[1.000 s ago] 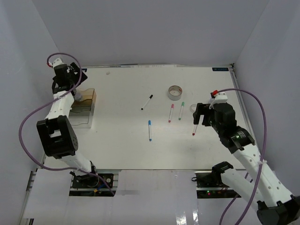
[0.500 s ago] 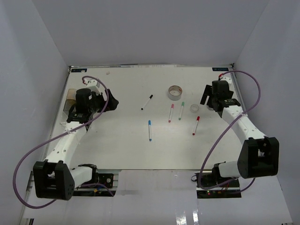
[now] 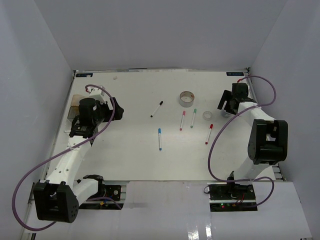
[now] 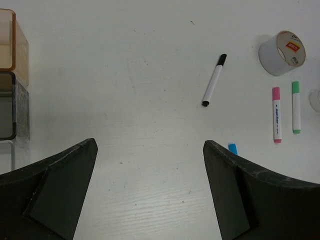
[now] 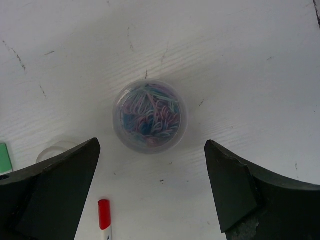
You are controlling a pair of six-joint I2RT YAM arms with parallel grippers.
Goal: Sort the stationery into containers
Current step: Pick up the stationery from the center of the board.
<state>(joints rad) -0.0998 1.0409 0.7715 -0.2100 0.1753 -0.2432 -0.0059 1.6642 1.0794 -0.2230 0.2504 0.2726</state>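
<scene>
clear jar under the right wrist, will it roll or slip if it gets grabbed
The clear jar stands upright, seen from straight above, so it probably won't roll unless tipped over. Its smooth round wall may slip or twist in a flat-sided pinch. Filled with thin coloured loops, it is likely light, though a little heavier than if empty.

What I see around the job: a white table boxed in by pale walls.
The table [image 3: 130, 150] is matte white, with thin dark scratches [image 5: 18, 58] in its surface; plain grey-white walls [image 3: 165, 35] rise on three sides, and a small blue label [image 3: 234, 74] sits at its far right corner.
</scene>
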